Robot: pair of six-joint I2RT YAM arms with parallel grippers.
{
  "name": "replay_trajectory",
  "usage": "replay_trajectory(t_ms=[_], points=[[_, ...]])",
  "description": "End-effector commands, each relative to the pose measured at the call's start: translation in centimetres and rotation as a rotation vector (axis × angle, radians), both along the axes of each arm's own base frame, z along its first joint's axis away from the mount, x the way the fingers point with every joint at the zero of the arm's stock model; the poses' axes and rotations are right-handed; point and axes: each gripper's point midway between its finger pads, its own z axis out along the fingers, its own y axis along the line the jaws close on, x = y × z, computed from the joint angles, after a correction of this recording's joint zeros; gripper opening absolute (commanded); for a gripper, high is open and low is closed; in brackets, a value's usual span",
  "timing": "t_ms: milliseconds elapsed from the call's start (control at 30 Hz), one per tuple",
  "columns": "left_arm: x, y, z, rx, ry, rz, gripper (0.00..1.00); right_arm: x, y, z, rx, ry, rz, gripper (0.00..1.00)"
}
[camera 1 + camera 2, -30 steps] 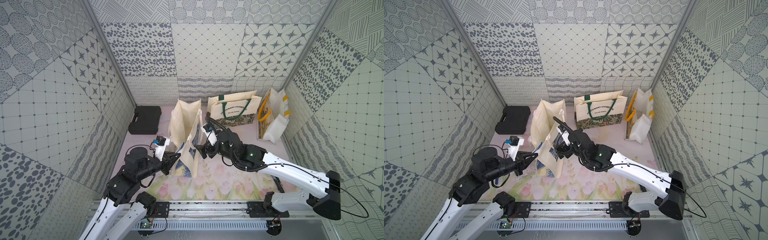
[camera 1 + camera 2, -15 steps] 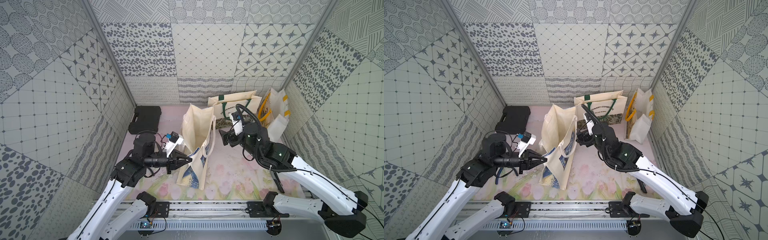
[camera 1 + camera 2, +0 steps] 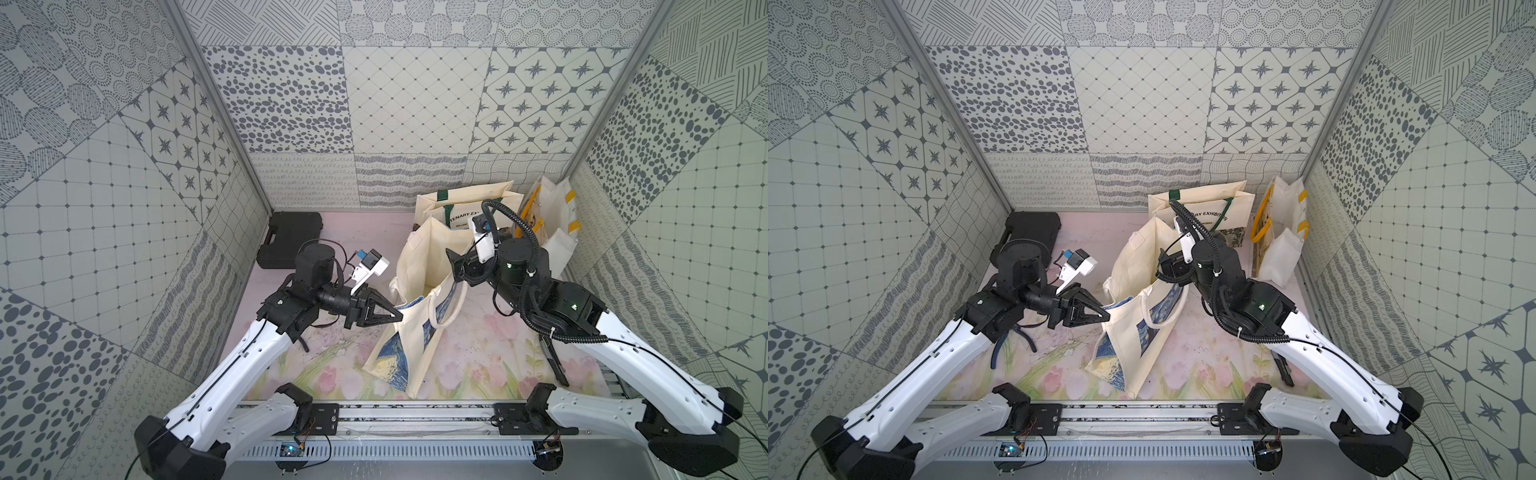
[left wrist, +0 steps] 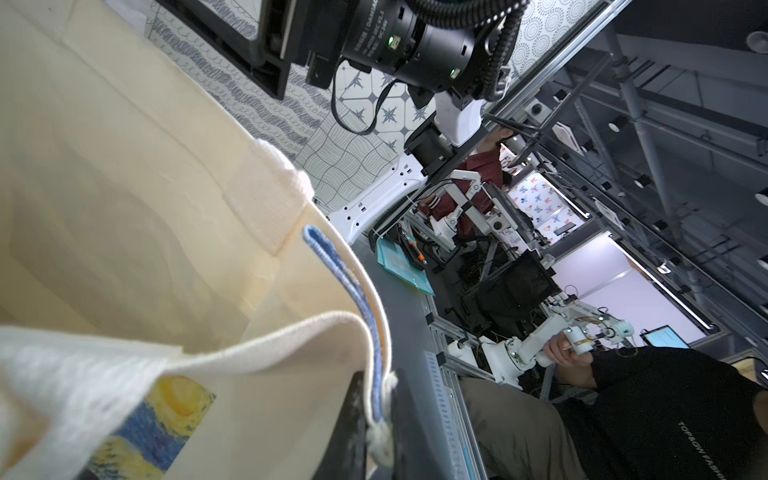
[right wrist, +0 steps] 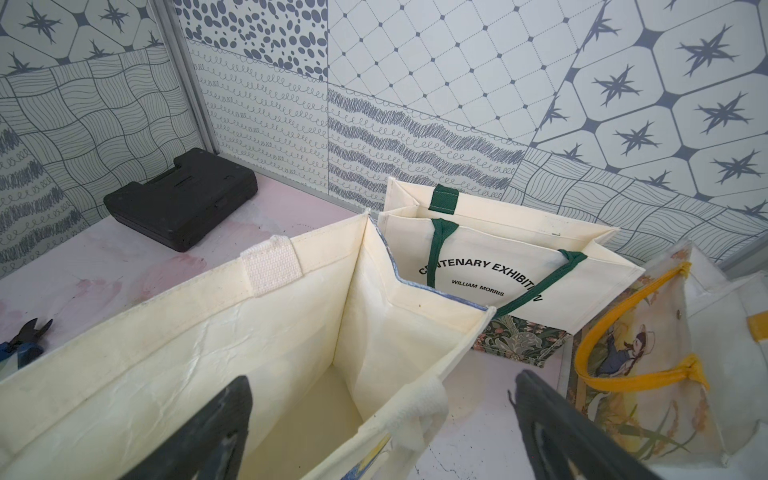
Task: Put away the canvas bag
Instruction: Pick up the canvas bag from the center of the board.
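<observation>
Left claw (image 3: pixel 399 318) stays pinched on canvas bag (image 3: pixel 415 353) rim, dragged rightward; right claw (image 3: pixel 454 268) gapes wide, empty.

Left gripper (image 3: pixel 395 318) is being clamped flat onto the rim of the canvas bag (image 3: pixel 415 353), with the arm being stretched high and rightward from the near-left base. Right gripper (image 3: pixel 454 266) is being held wide open, pointed left, wrist being carried high, elbow bent.
</observation>
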Motion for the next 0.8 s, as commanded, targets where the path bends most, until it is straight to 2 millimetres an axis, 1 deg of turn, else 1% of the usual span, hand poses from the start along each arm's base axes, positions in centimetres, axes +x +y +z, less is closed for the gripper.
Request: replay_trajectory(t_ms=[0, 100, 233, 300, 400, 467, 533, 600, 700, 767], points=[[-1.1, -0.2, 3.0, -0.117, -0.025, -0.254, 0.00, 0.3, -0.9, 2.0, 0.000, -0.048, -0.024, 0.99], [-0.6, -1.4, 3.1, -0.077, 0.043, -0.330, 0.00, 0.6, -1.5, 2.4, 0.002, -0.054, -0.036, 0.99], [-0.9, -3.0, 3.5, -0.026, 0.006, -0.390, 0.00, 1.0, -2.1, 2.7, 0.003, -0.054, -0.049, 0.99], [-1.3, -4.2, 3.0, 0.033, 0.030, -0.439, 0.00, 1.0, -2.2, 2.8, 0.001, -0.056, -0.052, 0.99], [-2.2, -6.4, 1.4, 0.116, 0.074, -0.544, 0.00, 1.2, -2.4, 2.8, 0.006, -0.053, -0.060, 0.99], [-2.2, -7.1, 1.4, 0.103, 0.052, -0.564, 0.00, 1.3, -2.5, 2.9, 0.009, -0.051, -0.067, 0.99], [-1.9, -7.0, 1.8, 0.070, 0.014, -0.553, 0.00, 1.2, -2.7, 2.8, 0.006, -0.050, -0.069, 0.99], [-0.7, -6.7, 1.8, 0.059, 0.007, -0.518, 0.00, 1.0, -2.9, 2.8, 0.000, -0.050, -0.072, 0.99], [1.3, -5.7, 0.9, 0.083, 0.015, -0.470, 0.00, 1.0, -3.1, 2.6, -0.011, -0.045, -0.073, 0.99], [3.1, -4.7, 0.1, 0.095, 0.031, -0.416, 0.00, 1.0, -3.2, 2.5, -0.014, -0.043, -0.073, 0.99]])
